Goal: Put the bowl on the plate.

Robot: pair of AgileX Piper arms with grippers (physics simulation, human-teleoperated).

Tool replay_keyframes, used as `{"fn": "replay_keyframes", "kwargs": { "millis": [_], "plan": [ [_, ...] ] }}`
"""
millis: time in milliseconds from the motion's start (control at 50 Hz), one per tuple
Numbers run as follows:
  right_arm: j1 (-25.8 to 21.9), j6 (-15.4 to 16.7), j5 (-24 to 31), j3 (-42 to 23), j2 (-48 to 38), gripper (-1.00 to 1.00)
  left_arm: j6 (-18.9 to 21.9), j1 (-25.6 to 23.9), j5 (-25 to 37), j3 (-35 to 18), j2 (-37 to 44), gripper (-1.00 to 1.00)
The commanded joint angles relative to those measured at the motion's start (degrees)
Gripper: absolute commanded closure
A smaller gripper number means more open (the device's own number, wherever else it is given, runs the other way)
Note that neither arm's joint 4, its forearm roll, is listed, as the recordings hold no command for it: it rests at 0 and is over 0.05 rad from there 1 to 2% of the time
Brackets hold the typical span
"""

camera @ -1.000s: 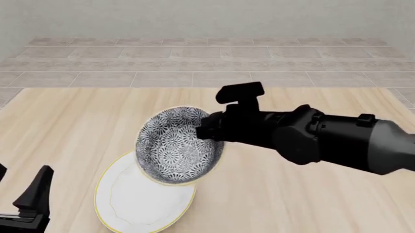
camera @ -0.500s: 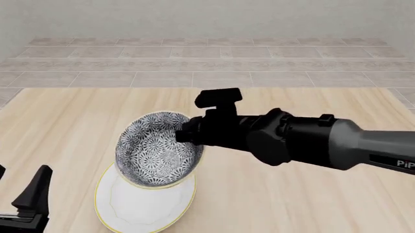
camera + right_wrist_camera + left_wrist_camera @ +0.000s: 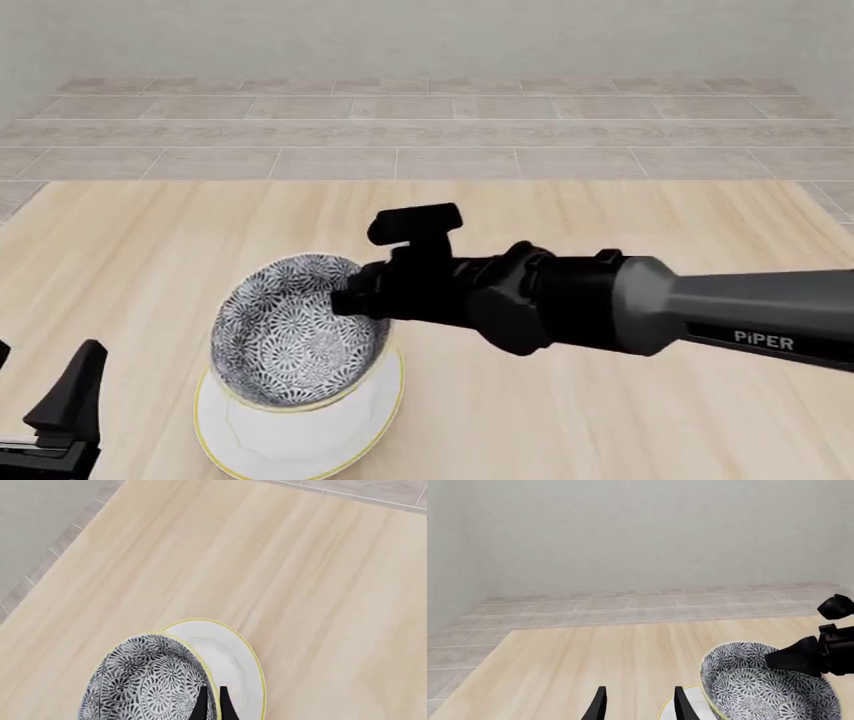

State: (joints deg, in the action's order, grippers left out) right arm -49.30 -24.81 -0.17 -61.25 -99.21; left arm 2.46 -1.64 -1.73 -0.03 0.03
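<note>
Right gripper (image 3: 350, 298) clamped on floral bowl (image 3: 296, 335) rim, bowl tilted over white gold-rimmed plate (image 3: 350, 425) on desk (image 3: 601, 420); contact unclear. Arm reads "PiPER". Left gripper (image 3: 639, 702) parted, holding nothing, near plate.

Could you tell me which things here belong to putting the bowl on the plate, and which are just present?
Part of the job:
- bowl, patterned, held by its rim
- plate, white, under the bowl
- right gripper, shut on the bowl's rim

Just present:
- left gripper, open and holding nothing
- table, wooden
</note>
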Motion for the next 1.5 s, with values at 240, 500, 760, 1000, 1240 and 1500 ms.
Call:
{"fn": "replay_keyframes", "kwargs": {
  "millis": [240, 500, 760, 1000, 1240, 1500],
  "plan": [
    [-2.0, -0.8, -0.4, -3.0, -5.4, 1.0, -0.1, -0.1, 0.0, 0.0, 0.0, -1.0],
    [-1.6, -0.7, -1.1, -4.0, -8.1, 1.0, 0.1, -0.2, 0.2, 0.0, 0.0, -1.0],
    [-1.0, -0.1, -2.0, -4.7, -10.7, 1.0, 0.3, -0.2, 0.1, 0.0, 0.0, -1.0],
    [-1.3, -0.2, -2.7, -5.2, -12.5, 1.0, 0.3, -0.2, 0.0, 0.0, 0.0, -1.0],
    [-1.0, -0.4, -3.3, -5.5, -13.9, 1.0, 0.2, -0.2, 0.0, 0.0, 0.0, -1.0],
    [-0.5, -0.4, -4.3, -5.3, -15.7, 1.0, 0.3, -0.2, 0.0, 0.0, 0.0, -1.0]
  ]
}}
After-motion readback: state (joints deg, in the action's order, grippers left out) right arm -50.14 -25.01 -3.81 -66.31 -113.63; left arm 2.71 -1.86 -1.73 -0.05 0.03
